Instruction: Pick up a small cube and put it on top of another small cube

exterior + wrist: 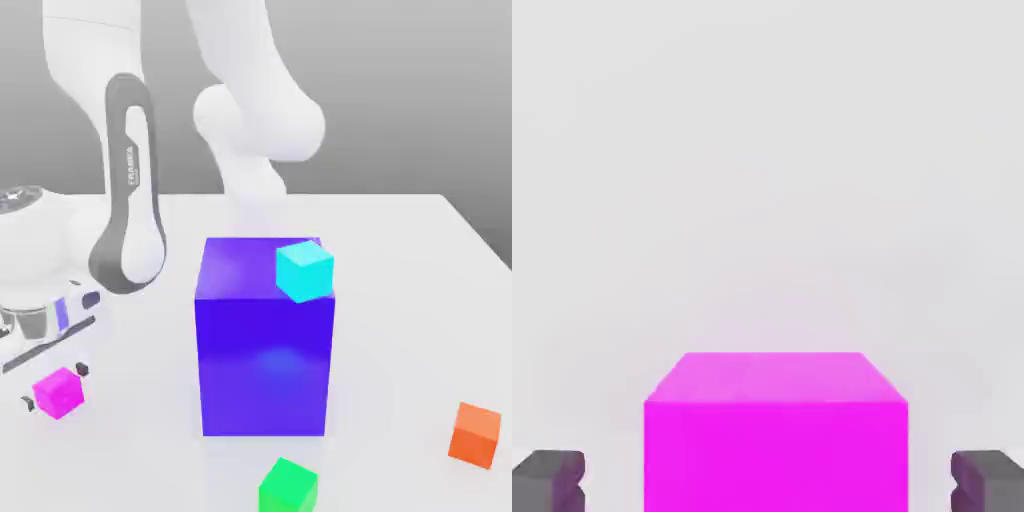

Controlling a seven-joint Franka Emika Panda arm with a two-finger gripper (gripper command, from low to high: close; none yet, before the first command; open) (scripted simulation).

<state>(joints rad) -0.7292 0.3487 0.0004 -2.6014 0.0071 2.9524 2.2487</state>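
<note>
The job is sitting at the grasping step: the hand (55, 387) is hovering low over the counter (400, 300) at the exterior view's left, its fingers (550, 482) standing apart on either side of the pink cube (776, 455). In the hand view, a gap is showing between the cube and each finger, so nothing is being gripped. The pink cube is lying between the fingertips, squared up to them, which is looking like a fair line for closing.

The next move is calling for drawing both fingers in evenly until they are meeting the cube's sides, then lifting straight up before any sideways travel. Which cube is serving as the base, the task is leaving unsaid.

As for edges, the blue block (264, 365) is standing tall toward the middle, with the cyan cube (305, 271) showing at its upper corner; whether that cube is resting on it, I cannot tell. A low carry across would be risking the block's side. The green cube (289, 488) is lying nearer the camera, and the orange cube (475, 435) is sitting well apart at the exterior view's right, with bare counter around it leaving room for the fingers.
</note>
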